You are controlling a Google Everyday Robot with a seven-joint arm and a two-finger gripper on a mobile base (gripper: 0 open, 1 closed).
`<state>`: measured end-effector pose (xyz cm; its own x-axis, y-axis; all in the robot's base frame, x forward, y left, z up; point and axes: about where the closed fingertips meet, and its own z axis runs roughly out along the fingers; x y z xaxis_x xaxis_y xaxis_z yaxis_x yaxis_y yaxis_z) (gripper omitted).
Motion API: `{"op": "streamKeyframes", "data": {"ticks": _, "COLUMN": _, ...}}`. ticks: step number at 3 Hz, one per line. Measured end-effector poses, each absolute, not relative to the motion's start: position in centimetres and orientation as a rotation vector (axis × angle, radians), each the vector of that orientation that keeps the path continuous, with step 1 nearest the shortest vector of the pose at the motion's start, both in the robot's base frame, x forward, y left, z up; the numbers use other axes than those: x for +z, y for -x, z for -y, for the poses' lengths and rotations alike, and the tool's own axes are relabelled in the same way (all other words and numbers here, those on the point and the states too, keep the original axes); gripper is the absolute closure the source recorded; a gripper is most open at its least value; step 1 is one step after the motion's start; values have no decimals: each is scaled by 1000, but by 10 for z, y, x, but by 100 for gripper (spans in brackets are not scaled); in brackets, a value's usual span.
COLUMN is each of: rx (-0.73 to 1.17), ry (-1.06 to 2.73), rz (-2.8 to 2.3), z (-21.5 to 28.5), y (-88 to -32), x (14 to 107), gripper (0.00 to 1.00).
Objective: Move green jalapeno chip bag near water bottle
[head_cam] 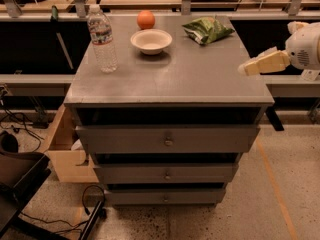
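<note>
The green jalapeno chip bag (207,29) lies at the back right of the grey cabinet top (200,79). The water bottle (102,39) stands upright at the left, clear with a white cap and a label band. The gripper (250,67) comes in from the right edge of the view, its cream tip over the right edge of the cabinet top, in front of and to the right of the chip bag and apart from it. It holds nothing.
A white bowl (151,40) sits between bottle and bag, with an orange fruit (145,19) behind it. The cabinet has three drawers (167,140) below. A cardboard box (65,151) stands at the cabinet's left. A dark chair (17,179) is at lower left.
</note>
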<state>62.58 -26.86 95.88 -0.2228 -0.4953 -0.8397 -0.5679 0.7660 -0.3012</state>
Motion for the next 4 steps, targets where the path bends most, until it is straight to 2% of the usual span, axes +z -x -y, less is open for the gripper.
{"op": "streamKeyframes", "data": {"ticks": 2, "rx": 33, "ry": 760, "rz": -1824, "z": 276, "y": -639, "x": 973, "gripper": 0}}
{"op": "streamKeyframes", "data": {"ticks": 3, "rx": 99, "ry": 699, "rz": -1778, "z": 269, "y": -674, "x": 973, "gripper": 0}}
{"op": "streamKeyframes", "data": {"ticks": 4, "rx": 204, "ry": 624, "rz": -1716, "z": 260, "y": -738, "x": 969, "gripper": 0}}
